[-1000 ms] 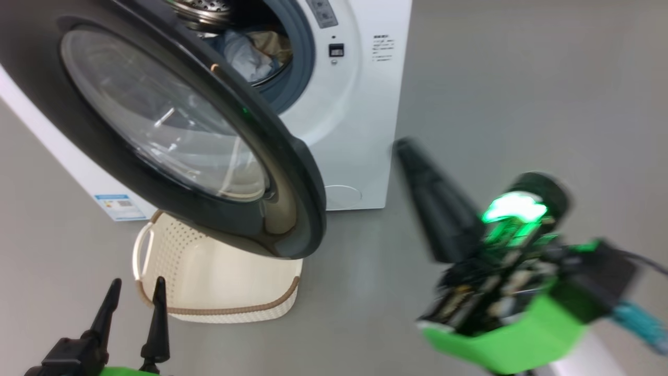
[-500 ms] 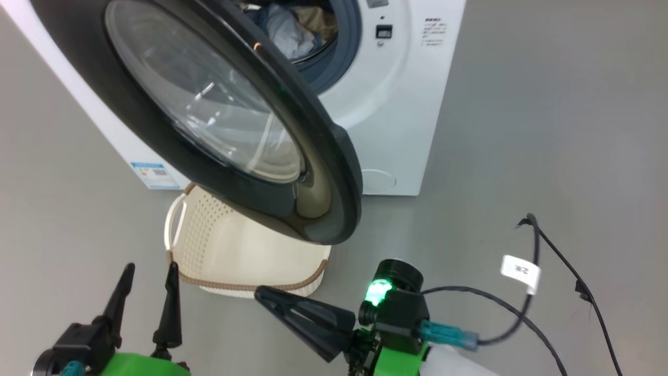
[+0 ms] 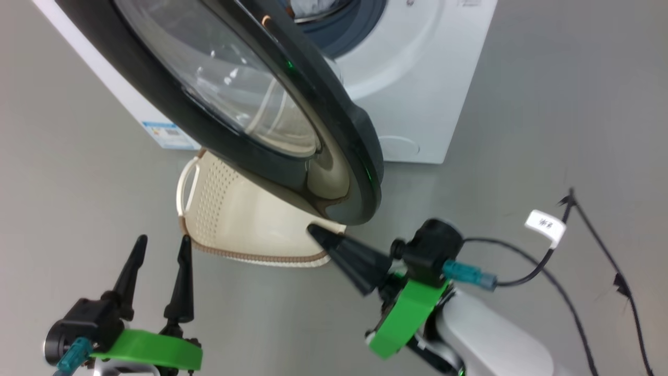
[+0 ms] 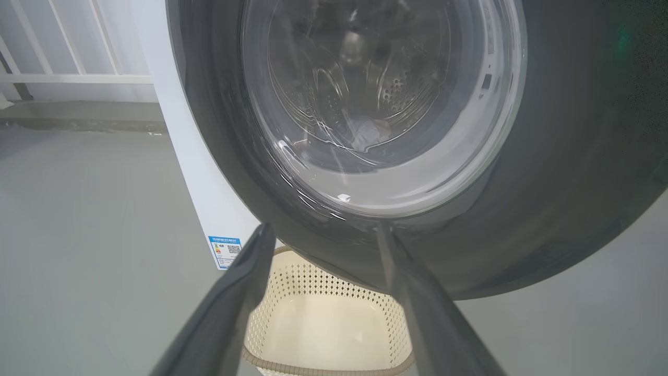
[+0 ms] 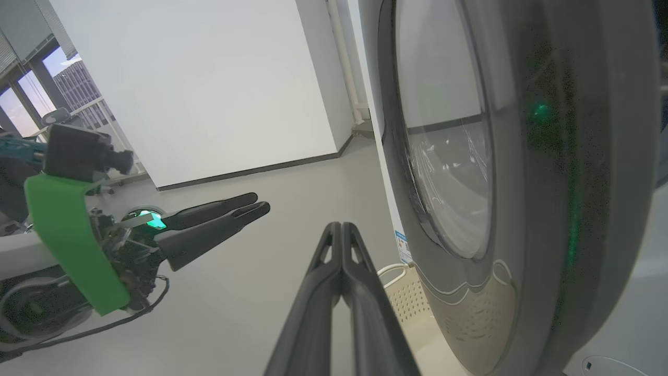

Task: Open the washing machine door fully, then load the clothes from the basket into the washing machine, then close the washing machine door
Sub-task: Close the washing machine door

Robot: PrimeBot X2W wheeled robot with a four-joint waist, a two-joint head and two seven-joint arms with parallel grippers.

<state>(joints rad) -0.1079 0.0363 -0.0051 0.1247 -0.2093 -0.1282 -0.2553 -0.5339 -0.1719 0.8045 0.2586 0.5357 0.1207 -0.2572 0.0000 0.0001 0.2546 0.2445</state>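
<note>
head, washing machine door (image 3: pixel 235 99): part open, angled out, upper left to centre, hangs over the basket
head, washing machine (image 3: pixel 417 78): white, top centre-right, drum mouth uncovered
head, clothes (image 3: pixel 313 6): pale scrap inside drum, top edge
head, basket (image 3: pixel 209 209): centre-left on floor, partly under door
head, left gripper (image 3: pixel 163 239): lower left, fingers spread apart, nothing between them
head, right gripper (image 3: pixel 318 232): lower centre, fingers pressed together, grips nothing, tip just below door's lower edge, by basket rim
head, cable tag (image 3: pixel 545 224): white, on black cable, right side, on floor
left wrist, fingers: wide apart, bottom centre, hold nothing
left wrist, door: upper frame, clothes seen through glass, in drum
left wrist, basket: bottom centre between fingers, cream inner floor in view
left wrist, label (image 4: pixel 225 249): blue, on machine side, left of centre
right wrist, fingers: flat on each other, bottom centre, hold nothing, apart from door
right wrist, door: right half, near edge-on
right wrist, left gripper: middle left, fingers parted
right wrist, basket: lower centre, under door
</note>
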